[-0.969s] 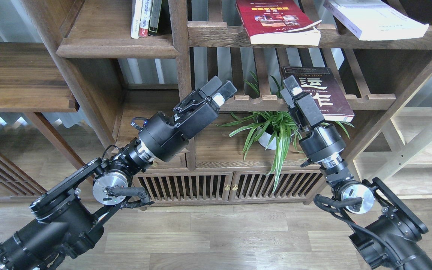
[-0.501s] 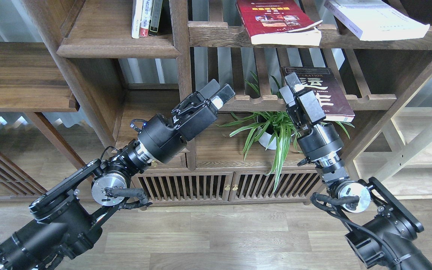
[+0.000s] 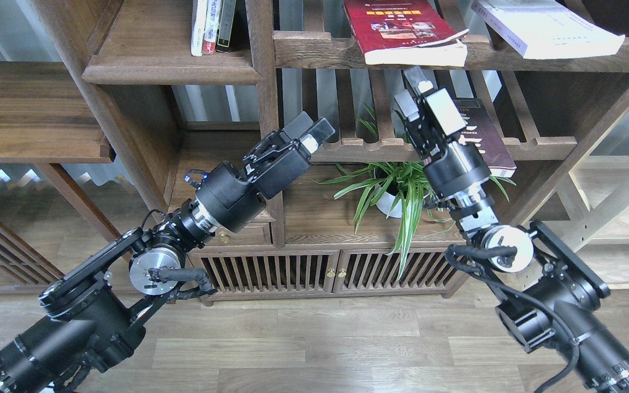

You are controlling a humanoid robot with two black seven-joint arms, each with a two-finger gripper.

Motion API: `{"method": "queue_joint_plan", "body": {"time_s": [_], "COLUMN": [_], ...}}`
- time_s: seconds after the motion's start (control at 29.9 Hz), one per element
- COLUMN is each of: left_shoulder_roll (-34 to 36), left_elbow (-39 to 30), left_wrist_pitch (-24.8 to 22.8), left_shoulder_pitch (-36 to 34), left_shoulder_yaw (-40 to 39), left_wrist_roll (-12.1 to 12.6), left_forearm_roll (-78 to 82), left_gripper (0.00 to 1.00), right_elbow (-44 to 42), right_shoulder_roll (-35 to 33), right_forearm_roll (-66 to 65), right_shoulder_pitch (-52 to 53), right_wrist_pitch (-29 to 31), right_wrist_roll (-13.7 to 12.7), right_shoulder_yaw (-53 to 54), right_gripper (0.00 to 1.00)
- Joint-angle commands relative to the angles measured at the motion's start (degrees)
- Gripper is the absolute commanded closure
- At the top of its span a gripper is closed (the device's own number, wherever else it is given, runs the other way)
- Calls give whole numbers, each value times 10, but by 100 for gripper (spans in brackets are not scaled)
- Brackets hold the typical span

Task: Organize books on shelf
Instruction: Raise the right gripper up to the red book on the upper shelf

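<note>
Reaching toward the maroon book (image 3: pixel 486 142) lying on a slatted rack (image 3: pixel 544 146), the right gripper (image 3: pixel 421 87) hovers empty, fingers slightly parted. Left gripper (image 3: pixel 309 128) waits, fingers together. Next: grasp the book's edge.

Both arms are matte black, built of thick cylindrical segments with a round silver metal disc at one joint. Loose black cables loop past each disc. The blocky black left gripper (image 3: pixel 308 129) and right gripper (image 3: pixel 422 94) carry small white fingertip pieces.
</note>
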Motion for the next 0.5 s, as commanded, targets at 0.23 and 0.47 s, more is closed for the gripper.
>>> {"method": "queue_joint_plan", "body": {"time_s": [0.23, 0.47], "left_shoulder_roll": [14, 18], "left_elbow": [0, 1], "left_wrist_pitch": [0, 0], "left_shoulder_pitch": [6, 8], "left_shoulder_yaw": [0, 1], "left_wrist_roll": [-1, -2], "left_forearm_roll": [-1, -1], "left_gripper": [0, 0], "right_elbow": [2, 3], "right_shoulder_roll": [-8, -32], "right_forearm_roll": [15, 58], "right_shoulder_pitch": [30, 67], "right_wrist_pitch": [-63, -74], "right_wrist_roll": [-56, -57], "right_shoulder_yaw": [4, 6], "right_gripper": [10, 11]}}
